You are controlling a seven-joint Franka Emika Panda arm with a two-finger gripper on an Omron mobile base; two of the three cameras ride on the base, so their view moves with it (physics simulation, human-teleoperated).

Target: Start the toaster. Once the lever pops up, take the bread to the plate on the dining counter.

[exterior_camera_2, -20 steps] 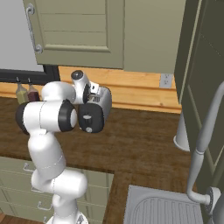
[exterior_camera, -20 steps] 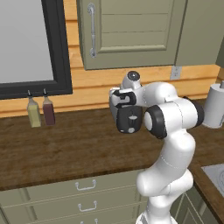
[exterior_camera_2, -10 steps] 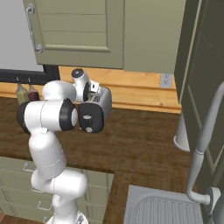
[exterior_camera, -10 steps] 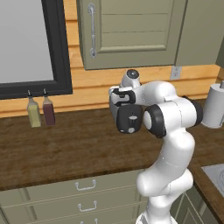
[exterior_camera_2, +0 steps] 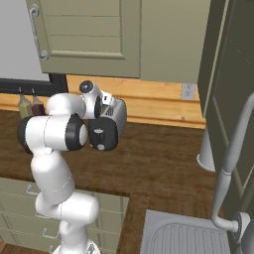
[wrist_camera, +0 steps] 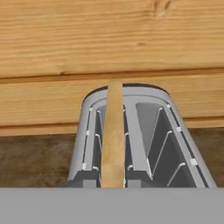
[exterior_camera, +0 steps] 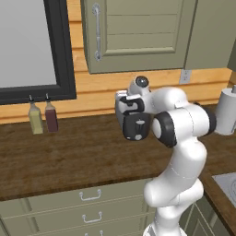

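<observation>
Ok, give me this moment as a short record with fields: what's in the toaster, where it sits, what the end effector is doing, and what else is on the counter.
toaster: silver, two slots, on the dark wood counter against the wood-plank wall
bread: one slice standing on edge in the left slot as the hand view shows it; right slot empty
end effector: fingers apart, above the toaster; whether it grips the bread cannot be told
arm: folded over the counter, hiding part of the toaster in the base views
bottles: two, by the wall under the dark-framed window
sink: right of the arm, grey cabinet door handle beside it
</observation>
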